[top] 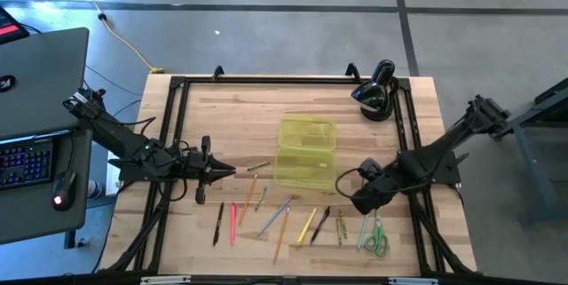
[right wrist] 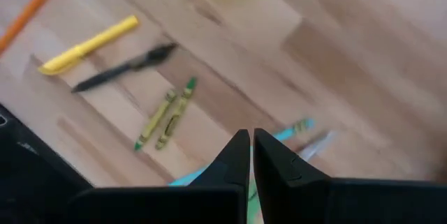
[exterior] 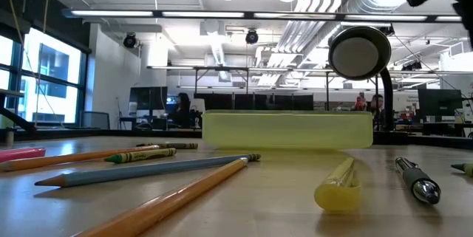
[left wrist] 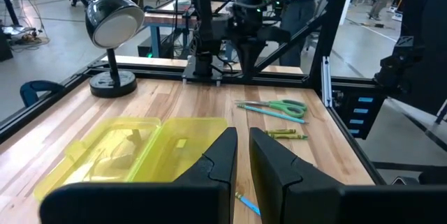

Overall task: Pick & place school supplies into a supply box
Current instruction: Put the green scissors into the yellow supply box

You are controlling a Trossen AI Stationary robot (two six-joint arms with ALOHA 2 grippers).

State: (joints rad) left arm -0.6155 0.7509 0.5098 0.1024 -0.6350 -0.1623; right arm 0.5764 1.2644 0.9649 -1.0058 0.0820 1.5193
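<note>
The supply box (top: pixel 306 152), translucent yellow-green, lies open at mid-table, also in the left wrist view (left wrist: pixel 133 151). Pens and pencils (top: pixel 266 218) lie scattered flat along the near side. Among them are a yellow marker (right wrist: pixel 87 45), a black pen (right wrist: pixel 126 68) and two green crayons (right wrist: pixel 164 116). Green-handled scissors (top: pixel 377 236) lie at the near right. My right gripper (top: pixel 359 203) hangs shut above the table between the box and the scissors, pointing steeply down, holding nothing. My left gripper (top: pixel 229 171) stands level at the left of the box, its fingers (left wrist: pixel 223 154) a narrow gap apart with nothing between them.
A black desk lamp (top: pixel 377 94) stands at the far right corner, behind the box. A black rail frame (top: pixel 177 125) runs around the tabletop. A crayon lies between the left gripper and the box. A laptop (top: pixel 35 98) sits off the table's left.
</note>
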